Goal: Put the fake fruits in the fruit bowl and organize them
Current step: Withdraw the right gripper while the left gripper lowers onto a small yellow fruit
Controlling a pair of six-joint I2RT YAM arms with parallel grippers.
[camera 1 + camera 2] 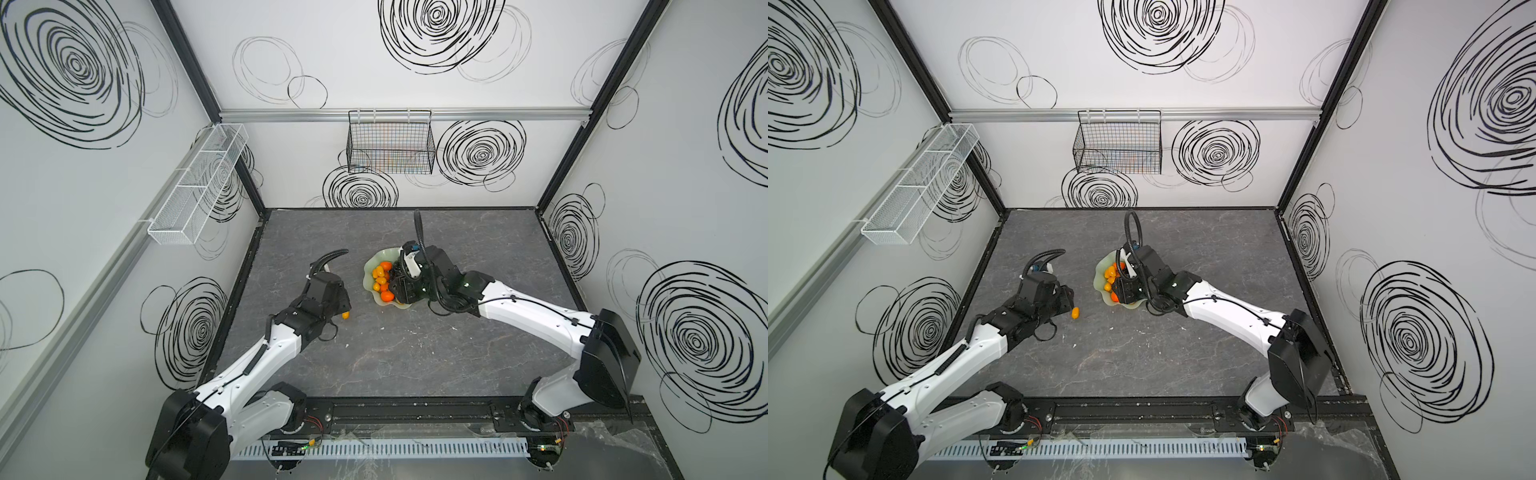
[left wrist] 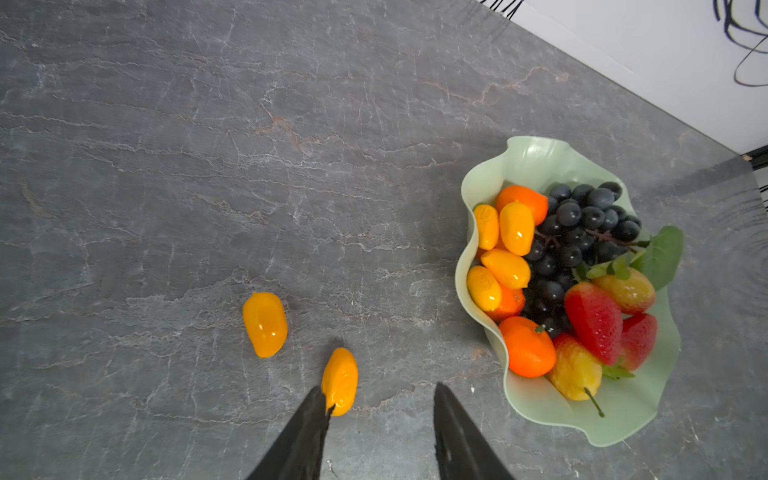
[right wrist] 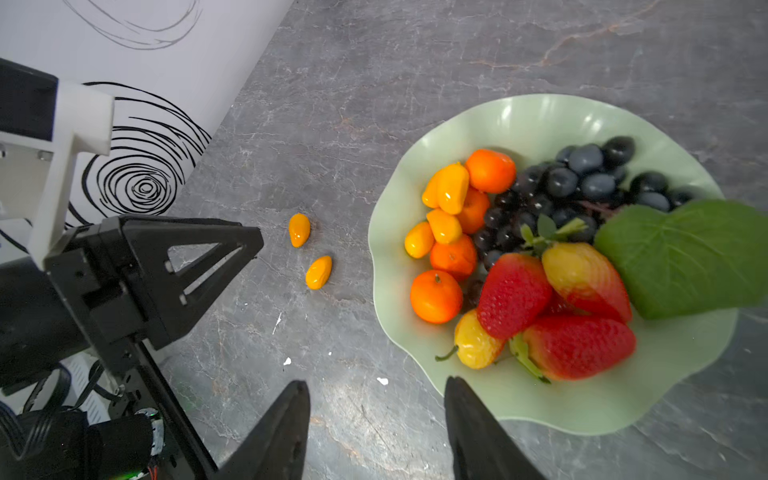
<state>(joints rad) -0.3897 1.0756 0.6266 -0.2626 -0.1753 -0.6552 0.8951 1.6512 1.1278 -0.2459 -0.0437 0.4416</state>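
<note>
The pale mint-green, glossy, scalloped fruit bowl [image 3: 540, 104] sat about mid-table on the grey marbled tabletop [image 1: 415, 353], well clear of every table edge, with bare stone open near it, far of it and to the right. My left gripper [image 2: 380, 392] hung left of the bowl, its jaws spread fairly wide and holding nothing. One small oval yellow-orange kumquat [image 2: 340, 381] lay on the stone just by one fingertip. A second kumquat [image 2: 265, 324] lay near it, a little farther left, and both were apart from the bowl's rim. My right gripper [image 3: 376, 384] hovered above the bowl's near-left rim, jaws parted and empty.

The wrist views showed the bowl's load: round orange tangerines [image 3: 435, 297] and more kumquats on the left, a dark blue-black grape bunch [image 3: 582, 178] at the far side with its green leaf [image 3: 681, 257] to the right, and red strawberries [image 3: 513, 295] nearest. In both top views my right arm hid most of that, and only one loose kumquat showed.
</note>
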